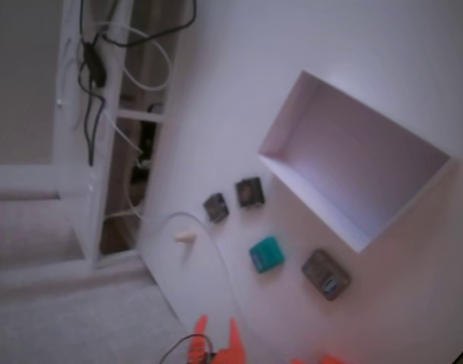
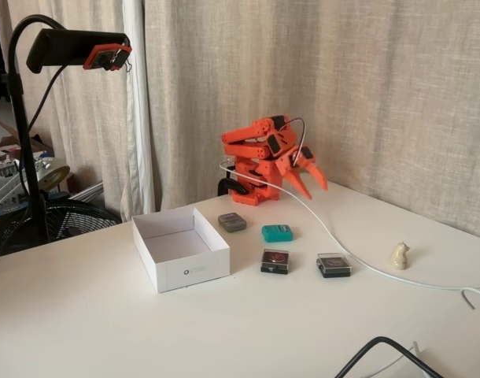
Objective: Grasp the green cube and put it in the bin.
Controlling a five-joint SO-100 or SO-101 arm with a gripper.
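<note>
White table (image 2: 106, 331) bearing the empty bin (image 2: 179, 256), the folded orange arm with its gripper (image 2: 309, 178) spread and holding nothing, and the green cube (image 2: 277, 232) at the bin's three o'clock; the descent should centre both fingers over the cube.

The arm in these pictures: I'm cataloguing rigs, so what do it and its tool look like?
The arm is bright orange plastic, blocky, with dark motor parts showing between segments. A thin dark cable loops over its top, and a white cable trails from its base across the table. The tool ends in two tapered orange fingers. No markings are legible.
</note>
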